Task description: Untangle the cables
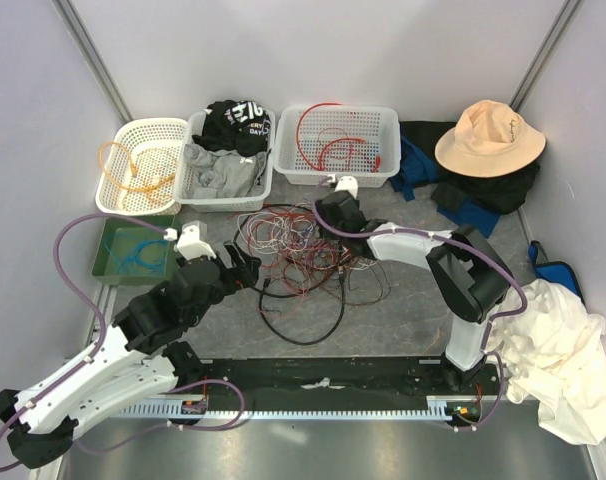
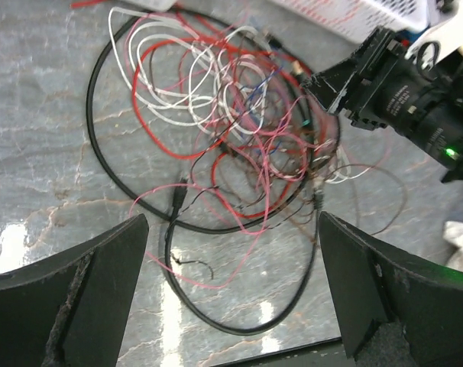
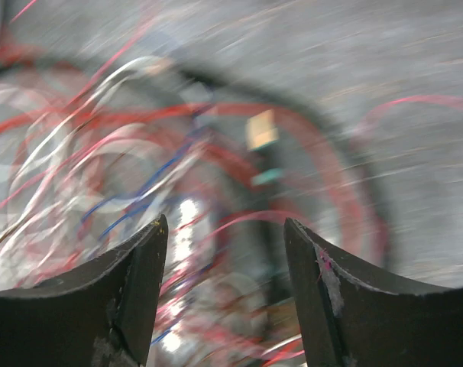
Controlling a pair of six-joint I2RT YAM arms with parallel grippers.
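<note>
From above, the cables (image 1: 298,255), a loose tangle of thin red, white, pink and black wires, lie on the grey marbled table (image 1: 403,310) just in front of a row of baskets. A thicker black cable loop (image 1: 303,335) sags out of the heap toward the arm bases. The left gripper (image 1: 251,272) sits at the tangle's left edge and the right gripper (image 1: 325,213) at its far right edge. Behind them, a white oval plastic basket (image 1: 113,150) holds a coiled orange cable (image 1: 133,168). A white rectangular basket (image 1: 195,190) holds black and grey clothing, and a second white rectangular basket (image 1: 383,125) holds a looped red cable (image 1: 318,140). A green tray (image 1: 111,235) left of the heap contains a blue cable (image 1: 138,258). A beige bucket hat (image 1: 488,135) rests on dark clothes at the far right.

In the left wrist view, the left gripper (image 2: 231,222) has its black fingers spread wide, with nothing between them. It hovers over the near side of the cables (image 2: 231,130), where the black cable loop (image 2: 94,138) rings the finer wires. The right gripper (image 2: 335,84) touches the heap's upper right edge.

The right wrist view is blurred. The right gripper (image 3: 224,225) shows its fingers parted above the cables (image 3: 140,168), seen as red, white and blue streaks. A thin pink wire can be made out between the fingers.
</note>
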